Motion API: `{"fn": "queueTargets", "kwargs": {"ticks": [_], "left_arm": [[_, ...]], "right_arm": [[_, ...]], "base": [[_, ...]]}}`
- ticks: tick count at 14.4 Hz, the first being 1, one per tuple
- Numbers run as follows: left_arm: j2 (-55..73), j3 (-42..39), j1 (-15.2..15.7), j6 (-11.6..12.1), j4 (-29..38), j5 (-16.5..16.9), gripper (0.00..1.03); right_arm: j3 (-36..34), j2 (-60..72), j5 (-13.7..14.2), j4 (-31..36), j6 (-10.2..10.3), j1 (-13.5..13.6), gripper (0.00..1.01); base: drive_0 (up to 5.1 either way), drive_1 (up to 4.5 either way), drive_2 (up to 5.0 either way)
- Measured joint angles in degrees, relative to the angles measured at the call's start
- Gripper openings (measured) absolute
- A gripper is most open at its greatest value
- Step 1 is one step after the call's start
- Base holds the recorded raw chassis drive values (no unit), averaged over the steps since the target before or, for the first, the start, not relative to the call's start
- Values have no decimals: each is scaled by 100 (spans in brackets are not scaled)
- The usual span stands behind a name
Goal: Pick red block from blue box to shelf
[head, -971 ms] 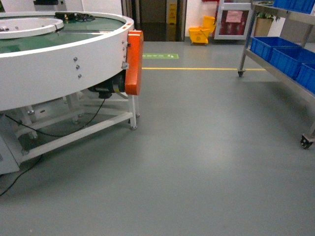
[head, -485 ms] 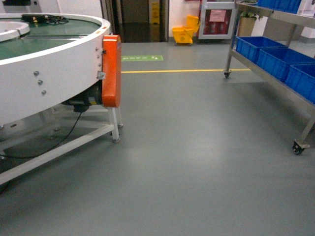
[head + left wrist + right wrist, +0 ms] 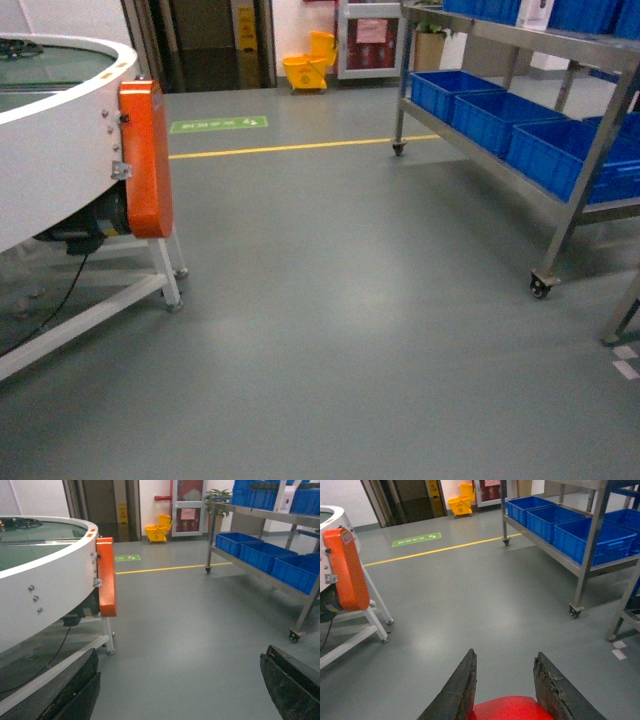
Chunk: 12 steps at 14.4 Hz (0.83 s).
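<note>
**Operator:** Where does the block stand?

**Inspector:** You have the red block point(image 3: 507, 709) at the bottom edge of the right wrist view, clamped between the two dark fingers of the right gripper point(image 3: 504, 690), whose jaws are narrowed onto it and touch it on both sides. Only its top surface shows. The left gripper point(image 3: 180, 685) carries nothing; its fingers sit at the lower corners of its view, spread wide apart.

**Operator:** And the blue box?

**Inspector:** Blue boxes are visible in every view, on the shelf. The shelf point(image 3: 520, 40) fills the upper right of the head view, steel frame on castors, with dark blue crates point(image 3: 455, 95) along its lower tier. The white round conveyor table point(image 3: 50, 150) with its orange guard point(image 3: 145, 160) occupies the left.

**Operator:** How should I handle this stretch?

**Inspector:** I judge this the carry toward the shelf. Keep your grip closed, steer right, well apart from the orange guard, and approach square to a tier. Watch the castor point(image 3: 541, 286) at the near leg. Do not raise the arm until the base is halted.
</note>
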Motion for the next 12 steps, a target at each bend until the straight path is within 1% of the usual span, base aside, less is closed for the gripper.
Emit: {"fn": "queueTargets", "kwargs": {"ticks": [12], "left_arm": [[0,0,0,0,0,2,98]], "right_arm": [[0,0,2,0,0,-2,28]], "base": [[-158,-60,-257]]}}
